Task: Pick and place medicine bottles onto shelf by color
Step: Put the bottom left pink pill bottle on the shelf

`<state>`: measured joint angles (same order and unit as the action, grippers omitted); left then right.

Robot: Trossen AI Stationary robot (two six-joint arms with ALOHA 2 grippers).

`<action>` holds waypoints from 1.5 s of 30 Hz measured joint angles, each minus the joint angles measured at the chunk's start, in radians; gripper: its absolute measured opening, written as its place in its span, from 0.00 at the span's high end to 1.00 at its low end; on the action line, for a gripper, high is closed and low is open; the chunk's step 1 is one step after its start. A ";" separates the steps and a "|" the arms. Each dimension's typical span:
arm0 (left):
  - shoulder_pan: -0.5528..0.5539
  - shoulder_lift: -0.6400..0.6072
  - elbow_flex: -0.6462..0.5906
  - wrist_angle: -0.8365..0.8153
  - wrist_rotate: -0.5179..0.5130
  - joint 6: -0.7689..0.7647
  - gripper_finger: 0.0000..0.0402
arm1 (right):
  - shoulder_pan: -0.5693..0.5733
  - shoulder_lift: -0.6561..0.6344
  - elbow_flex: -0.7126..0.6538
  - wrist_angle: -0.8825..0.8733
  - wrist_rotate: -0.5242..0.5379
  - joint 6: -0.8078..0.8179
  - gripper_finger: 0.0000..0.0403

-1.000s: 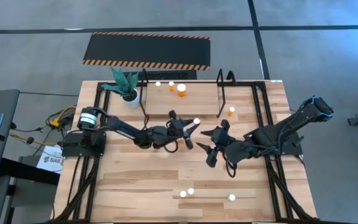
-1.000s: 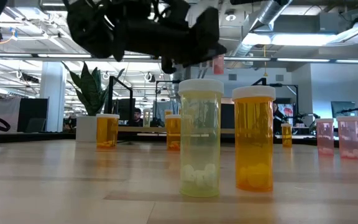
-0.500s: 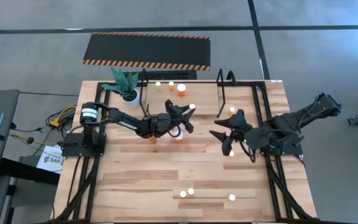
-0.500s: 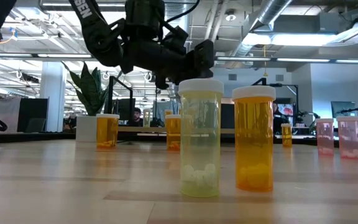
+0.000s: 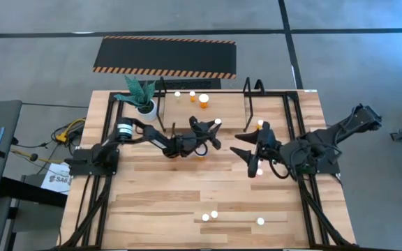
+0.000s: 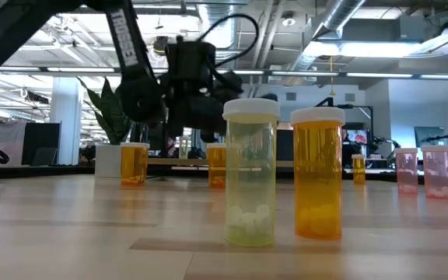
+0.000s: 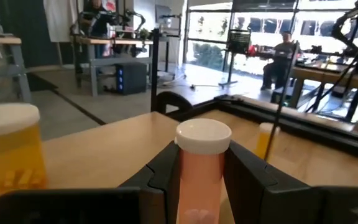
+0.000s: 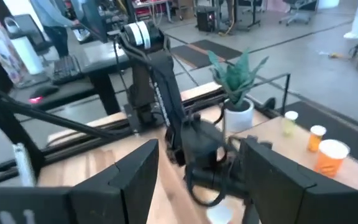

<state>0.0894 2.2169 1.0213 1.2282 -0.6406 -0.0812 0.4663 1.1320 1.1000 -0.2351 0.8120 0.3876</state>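
Pink bottle (image 7: pixel 202 168) pinched upright in left gripper (image 5: pixel 211 132) jaws, at the wooden shelf's (image 5: pixel 218 111) front edge; orange bottles (image 5: pixel 204 100) just beyond, open board between the hoops. Right gripper (image 5: pixel 252 155), jaws wide, hovers empty high above the bench (image 5: pixel 159 202). Left gripper has advanced shelfward since earlier frame.

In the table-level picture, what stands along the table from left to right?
Orange bottle → dark arm's gripper above the table → tall yellow bottle → tall orange bottle → small orange bottle → two pink bottles.
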 joint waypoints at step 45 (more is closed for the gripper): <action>0.120 0.041 0.117 -0.230 0.045 -0.044 0.73 | -0.339 -0.002 0.000 -0.199 -0.002 -0.205 0.38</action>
<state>0.2096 2.2581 1.1385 0.9985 -0.5956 -0.1253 0.1272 1.1301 1.1000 -0.4339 0.8097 0.1824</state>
